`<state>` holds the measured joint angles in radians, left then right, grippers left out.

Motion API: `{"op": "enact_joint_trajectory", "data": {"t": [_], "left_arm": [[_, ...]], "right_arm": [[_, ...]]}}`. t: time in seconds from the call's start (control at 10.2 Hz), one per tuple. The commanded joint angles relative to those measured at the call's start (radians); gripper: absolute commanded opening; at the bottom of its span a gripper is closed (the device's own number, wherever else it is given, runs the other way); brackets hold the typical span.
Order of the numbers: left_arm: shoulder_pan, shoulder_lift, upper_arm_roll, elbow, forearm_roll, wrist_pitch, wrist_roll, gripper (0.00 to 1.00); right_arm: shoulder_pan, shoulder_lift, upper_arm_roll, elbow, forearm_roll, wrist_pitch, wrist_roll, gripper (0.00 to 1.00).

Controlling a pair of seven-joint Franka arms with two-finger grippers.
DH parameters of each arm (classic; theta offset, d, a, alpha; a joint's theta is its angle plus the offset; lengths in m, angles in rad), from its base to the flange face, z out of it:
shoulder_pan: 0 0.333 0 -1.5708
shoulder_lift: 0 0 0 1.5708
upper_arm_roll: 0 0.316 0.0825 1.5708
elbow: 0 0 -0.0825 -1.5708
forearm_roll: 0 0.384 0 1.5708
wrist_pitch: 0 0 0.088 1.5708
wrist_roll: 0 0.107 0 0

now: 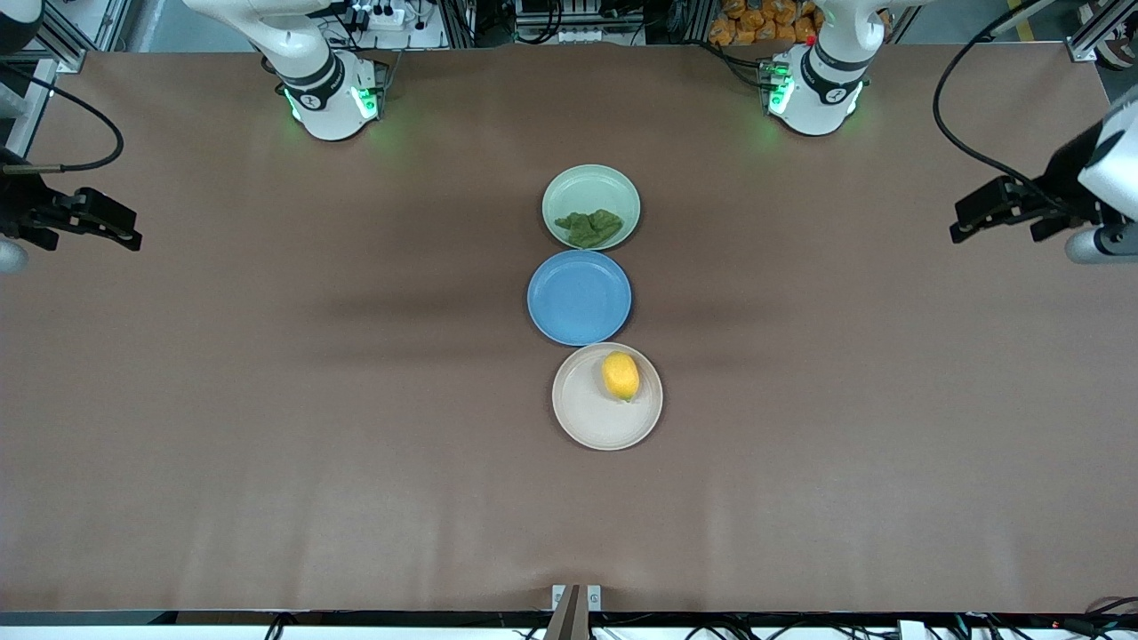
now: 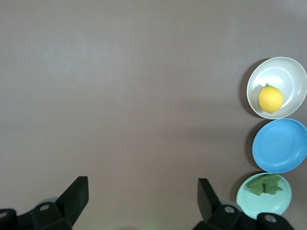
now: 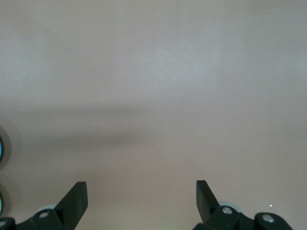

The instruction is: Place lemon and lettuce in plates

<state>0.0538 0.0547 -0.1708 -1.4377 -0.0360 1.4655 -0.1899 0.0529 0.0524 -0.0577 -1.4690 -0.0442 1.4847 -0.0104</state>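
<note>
The yellow lemon [image 1: 621, 375] lies in the beige-cream plate [image 1: 587, 418], the plate nearest the front camera. The dark green lettuce [image 1: 589, 228] lies in the mint green plate [image 1: 613, 182], the one nearest the bases. Both show in the left wrist view: the lemon [image 2: 270, 98] in the cream plate [image 2: 292, 72], the lettuce [image 2: 265, 185] in the mint plate [image 2: 261, 203]. My left gripper [image 1: 965, 229] is open and empty, up over the left arm's end of the table; it also shows in its wrist view [image 2: 143, 194]. My right gripper [image 1: 129, 233] is open and empty over the right arm's end [image 3: 142, 196].
An empty blue plate [image 1: 579, 297] sits between the two other plates, touching both. The three plates form a line down the middle of the brown table [image 1: 267, 400]. Cables hang near both table ends.
</note>
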Motion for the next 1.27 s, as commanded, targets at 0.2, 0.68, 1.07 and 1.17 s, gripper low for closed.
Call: {"op": "enact_joint_trajectory", "data": {"t": [0.2,0.68,1.07,1.17], "left_arm": [[0.005,-0.044,-0.027,-0.026,0.033,-0.019,-0.095,1.00],[0.008,-0.090,-0.056,-0.115,0.097,0.124,-0.089,1.00],[0.012,-0.113,-0.081,-0.092,0.085,0.076,-0.086,1.00],[0.014,-0.110,-0.081,-0.079,0.081,0.076,-0.065,1.00]], "right_arm": [[0.018,-0.037,-0.017,0.015,-0.005,-0.015,0.004,1.00],[0.016,-0.040,-0.037,0.030,0.004,-0.017,0.001,1.00],[0.016,-0.045,-0.045,0.032,0.009,-0.015,0.001,1.00],[0.018,-0.045,-0.044,0.032,0.007,-0.015,0.003,1.00]]}}
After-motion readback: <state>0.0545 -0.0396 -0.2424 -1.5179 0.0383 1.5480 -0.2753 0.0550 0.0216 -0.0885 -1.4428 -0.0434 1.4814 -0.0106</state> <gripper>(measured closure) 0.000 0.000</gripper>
